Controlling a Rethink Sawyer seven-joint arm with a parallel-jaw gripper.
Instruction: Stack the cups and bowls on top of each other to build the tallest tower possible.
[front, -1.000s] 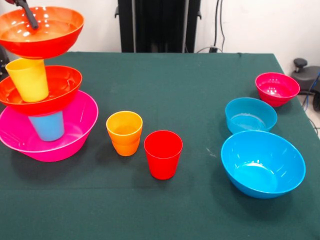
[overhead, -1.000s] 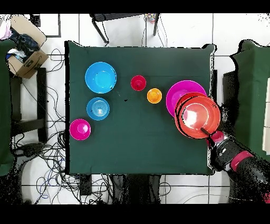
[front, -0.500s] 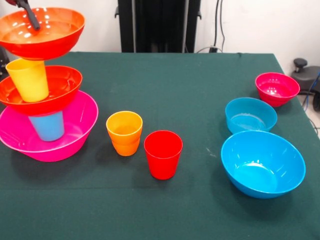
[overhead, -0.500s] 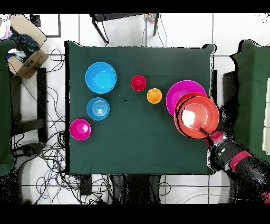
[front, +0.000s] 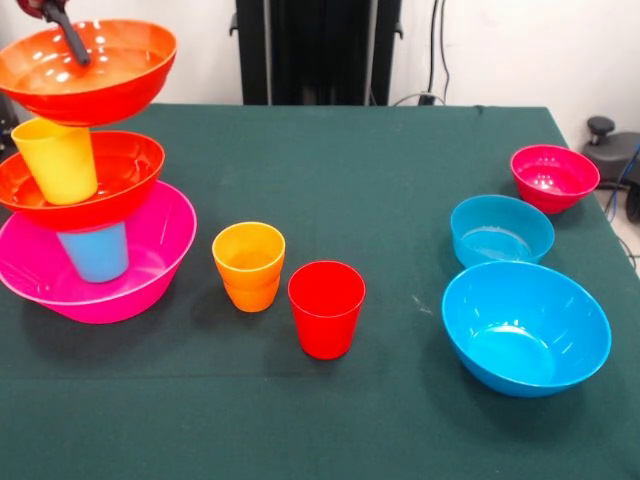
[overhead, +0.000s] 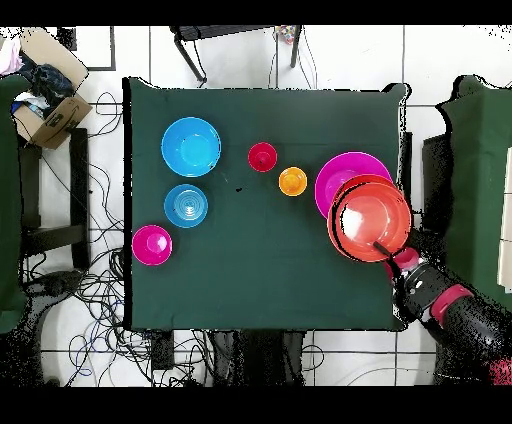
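Note:
The tower stands at the left of the front view. Its base is a large pink bowl (front: 150, 262) holding a light blue cup (front: 95, 252). On that cup rests an orange-red bowl (front: 120, 172), and a yellow cup (front: 57, 160) stands in it. A second orange-red bowl (front: 95, 72) is held in the air, off-centre towards the right over the yellow cup. My gripper (front: 72, 42) is shut on this bowl's far rim, with one black finger inside it. From overhead, my gripper (overhead: 386, 249) is at the top bowl's (overhead: 370, 225) edge.
An orange cup (front: 248, 265) and a red cup (front: 326, 308) stand loose near the tower. At the right are a large blue bowl (front: 525, 328), a small blue bowl (front: 500, 230) and a small magenta bowl (front: 553, 178). The tower is close to the table's edge.
The top orange-red bowl has shifted a little to the right in the front view, together with my gripper on its rim. Everything else has stayed put.

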